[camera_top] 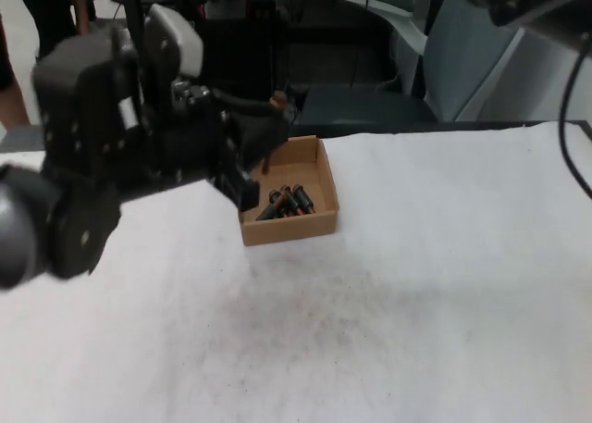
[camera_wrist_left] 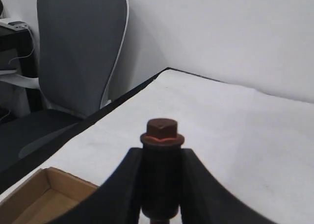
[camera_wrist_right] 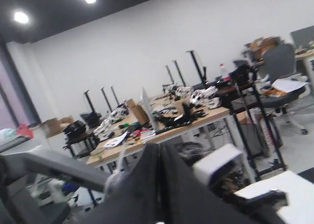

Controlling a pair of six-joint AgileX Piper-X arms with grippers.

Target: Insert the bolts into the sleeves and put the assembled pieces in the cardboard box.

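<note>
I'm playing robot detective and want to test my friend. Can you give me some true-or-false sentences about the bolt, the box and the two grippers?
1. The left gripper is squeezing a bolt. True.
2. The cardboard box has nothing in it. False: a few dark pieces already lie inside.
3. The right gripper is wide open. False: its fingers are pressed together, with nothing between them.
4. The bolt has a reddish-brown six-sided head. True.
5. The cardboard box sits on a bare wooden bench. False: it sits on a white cloth.
</note>
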